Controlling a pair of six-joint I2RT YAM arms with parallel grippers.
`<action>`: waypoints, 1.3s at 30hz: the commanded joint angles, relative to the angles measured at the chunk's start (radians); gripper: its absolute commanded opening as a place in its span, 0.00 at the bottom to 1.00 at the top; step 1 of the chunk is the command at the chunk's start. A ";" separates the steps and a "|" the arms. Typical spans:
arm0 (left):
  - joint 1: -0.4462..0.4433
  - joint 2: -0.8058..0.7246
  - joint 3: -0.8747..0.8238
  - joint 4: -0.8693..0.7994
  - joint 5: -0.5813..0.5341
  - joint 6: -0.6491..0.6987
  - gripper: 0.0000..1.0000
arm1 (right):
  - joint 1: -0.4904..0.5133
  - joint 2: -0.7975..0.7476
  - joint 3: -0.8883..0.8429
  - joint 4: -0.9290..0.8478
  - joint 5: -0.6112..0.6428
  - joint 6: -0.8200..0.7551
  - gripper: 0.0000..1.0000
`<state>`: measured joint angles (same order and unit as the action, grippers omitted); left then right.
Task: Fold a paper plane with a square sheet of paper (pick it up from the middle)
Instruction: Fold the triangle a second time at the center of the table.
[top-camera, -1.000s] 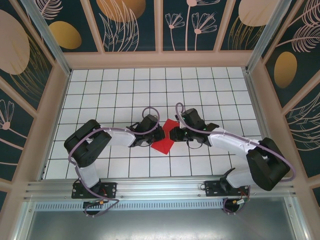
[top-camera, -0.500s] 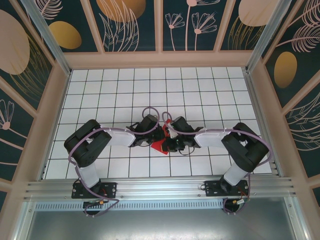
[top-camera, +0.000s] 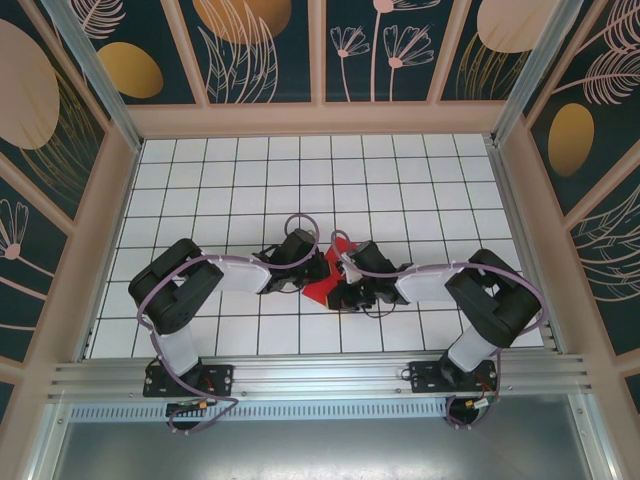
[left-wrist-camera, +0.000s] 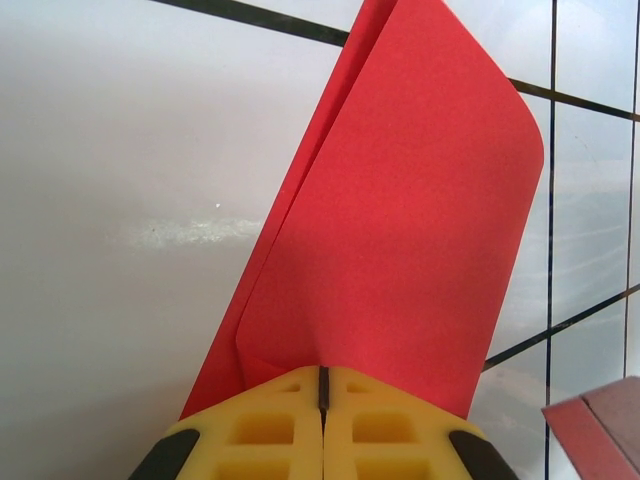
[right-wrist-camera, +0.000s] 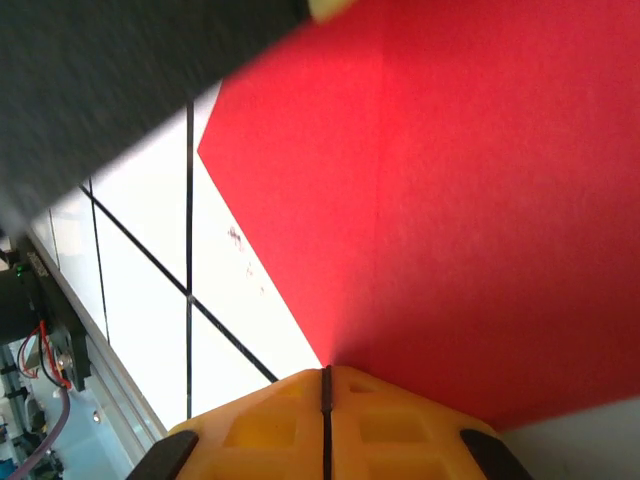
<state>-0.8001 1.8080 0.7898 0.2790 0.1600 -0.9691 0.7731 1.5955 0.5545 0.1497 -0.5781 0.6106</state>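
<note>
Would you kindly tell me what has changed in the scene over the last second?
The right arm folded its elbow inward and swung its shut jaws slightly leftward and nearer, over the square sheet of paper, so less red shows from above. The left arm stayed put, its jaws still shut on the paper.

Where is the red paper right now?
In the top view the paper is near the middle of the table, between the arms. The left gripper and right gripper are each shut on its edge.
</note>
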 joint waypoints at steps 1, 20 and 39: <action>0.004 0.050 -0.029 -0.049 -0.010 0.013 0.07 | 0.003 -0.021 -0.057 -0.030 -0.048 0.023 0.10; 0.005 0.035 -0.015 -0.033 0.022 0.012 0.07 | -0.006 0.026 0.092 -0.065 0.122 -0.009 0.13; 0.046 0.044 0.049 -0.054 -0.005 0.076 0.13 | -0.012 0.026 -0.070 -0.032 0.083 -0.006 0.05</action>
<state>-0.7864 1.8275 0.8276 0.2493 0.1886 -0.9195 0.7609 1.6073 0.5419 0.2474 -0.4992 0.6094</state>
